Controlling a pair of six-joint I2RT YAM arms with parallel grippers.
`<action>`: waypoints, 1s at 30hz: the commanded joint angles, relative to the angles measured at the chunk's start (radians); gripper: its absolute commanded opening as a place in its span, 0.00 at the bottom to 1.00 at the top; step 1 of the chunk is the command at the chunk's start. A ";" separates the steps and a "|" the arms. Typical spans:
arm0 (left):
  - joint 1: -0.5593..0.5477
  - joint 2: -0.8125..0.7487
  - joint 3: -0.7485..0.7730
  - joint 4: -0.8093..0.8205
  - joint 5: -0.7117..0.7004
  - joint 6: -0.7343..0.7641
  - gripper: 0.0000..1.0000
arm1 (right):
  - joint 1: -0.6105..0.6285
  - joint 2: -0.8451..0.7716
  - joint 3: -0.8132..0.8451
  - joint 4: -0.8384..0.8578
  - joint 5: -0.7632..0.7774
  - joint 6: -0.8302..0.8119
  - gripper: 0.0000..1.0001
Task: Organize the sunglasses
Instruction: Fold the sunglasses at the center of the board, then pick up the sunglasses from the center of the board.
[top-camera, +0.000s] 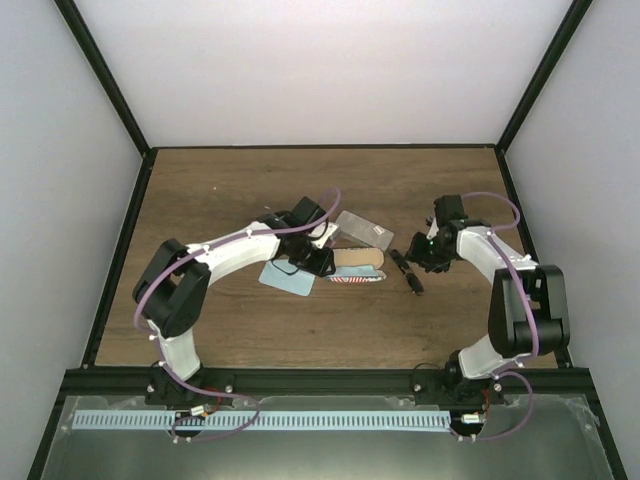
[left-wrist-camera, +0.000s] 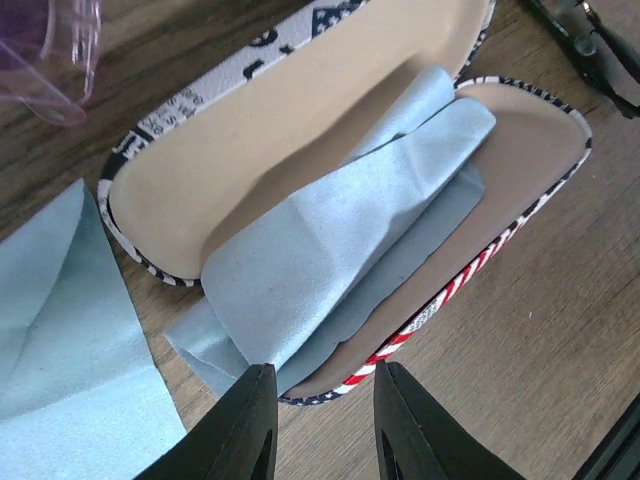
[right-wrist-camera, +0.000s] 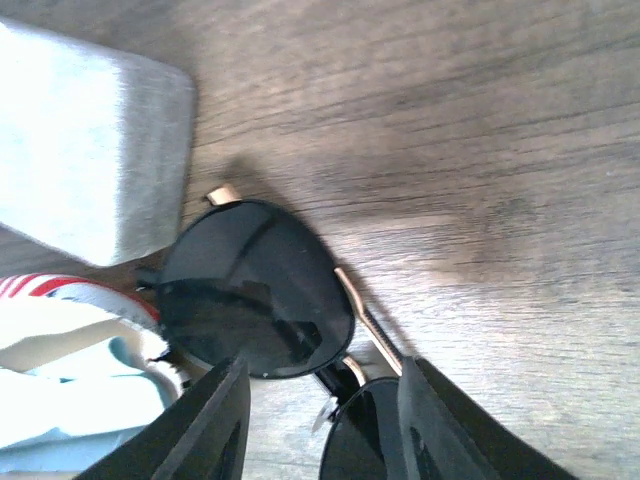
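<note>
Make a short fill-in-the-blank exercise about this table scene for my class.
1. The striped case is ___, with its lining showing.
2. Inside it lies a light ___ cloth.
3. The dark sunglasses lie on a table made of ___.
Missing words: open; blue; wood.

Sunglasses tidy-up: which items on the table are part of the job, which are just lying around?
Job: dark sunglasses; open striped case.
Lying about: folded cloth inside that case; loose blue cloth beside it; frosted grey case.
</note>
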 joint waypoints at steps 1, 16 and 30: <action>-0.004 -0.053 -0.008 0.049 -0.043 0.048 0.29 | 0.015 -0.069 0.014 -0.019 -0.023 0.009 0.47; 0.035 -0.132 -0.132 0.061 -0.087 0.055 0.26 | 0.153 0.100 0.090 -0.097 0.243 -0.075 0.74; 0.040 -0.148 -0.143 0.060 -0.095 0.056 0.26 | 0.160 0.170 0.097 -0.106 0.257 -0.049 0.53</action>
